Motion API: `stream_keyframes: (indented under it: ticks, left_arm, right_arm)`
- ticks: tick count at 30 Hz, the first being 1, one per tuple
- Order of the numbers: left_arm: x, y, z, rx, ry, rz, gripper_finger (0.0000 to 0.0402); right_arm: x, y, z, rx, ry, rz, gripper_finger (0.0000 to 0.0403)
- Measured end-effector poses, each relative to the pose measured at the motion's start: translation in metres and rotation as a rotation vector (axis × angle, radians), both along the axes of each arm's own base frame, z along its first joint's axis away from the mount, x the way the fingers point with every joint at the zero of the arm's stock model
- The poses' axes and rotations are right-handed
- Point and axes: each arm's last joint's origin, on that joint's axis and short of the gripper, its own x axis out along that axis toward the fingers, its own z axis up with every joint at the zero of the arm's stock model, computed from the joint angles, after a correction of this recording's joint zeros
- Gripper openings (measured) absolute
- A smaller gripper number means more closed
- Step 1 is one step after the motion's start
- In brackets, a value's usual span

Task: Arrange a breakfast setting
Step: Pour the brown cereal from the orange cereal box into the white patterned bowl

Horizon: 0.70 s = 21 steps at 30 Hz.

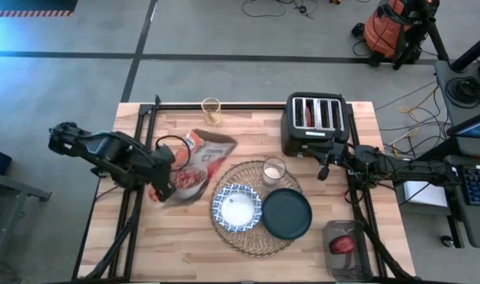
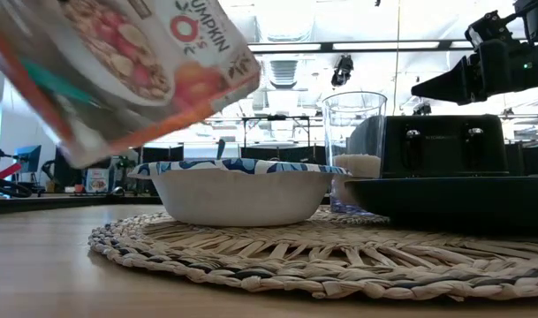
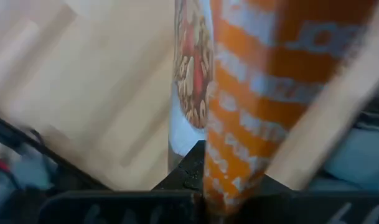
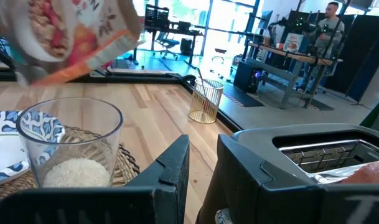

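My left gripper [image 1: 162, 189] is shut on the orange-brown cereal bag [image 1: 199, 162], which it holds tilted in the air left of the round woven placemat [image 1: 255, 237]. On the placemat stand the blue-and-white bowl [image 1: 237, 207], the dark teal plate [image 1: 287, 214] and the small clear glass [image 1: 273, 170], which has something white in its bottom [image 4: 77, 171]. My right gripper [image 1: 325, 169] hangs in front of the toaster, to the right of the glass. It is open by a narrow gap [image 4: 203, 163] and empty. My left gripper pinches the cereal bag between its two fingers at the bag's end nearest the table's left edge [image 3: 229, 155], coming from the left. The bag is lifted clear of the table [image 2: 136, 62] and tilted, and its free end reaches toward the placemat.
The black four-slot toaster [image 1: 314, 125] stands at the far right, just behind my right gripper. A small wire cup [image 1: 211, 110] stands at the far edge. A clear container with something red in it [image 1: 346, 246] sits at the near right corner. A person stands in the room beyond [image 4: 329, 18].
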Motion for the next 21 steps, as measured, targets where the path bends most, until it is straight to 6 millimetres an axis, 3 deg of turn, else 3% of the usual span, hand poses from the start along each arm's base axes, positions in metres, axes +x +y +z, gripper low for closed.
stream_keyframes:
  ticks: [9,21]
  left_arm:
    - [0.002,-0.010,0.008,-0.338,0.110,0.065,0.0000]
    - [0.038,-0.031,0.000,-0.510,0.259,-0.039,0.0000]
  right_arm:
    - [0.000,0.000,0.000,0.000,0.000,0.000,0.0073]
    - [0.000,0.000,0.000,0.000,0.000,0.000,0.0073]
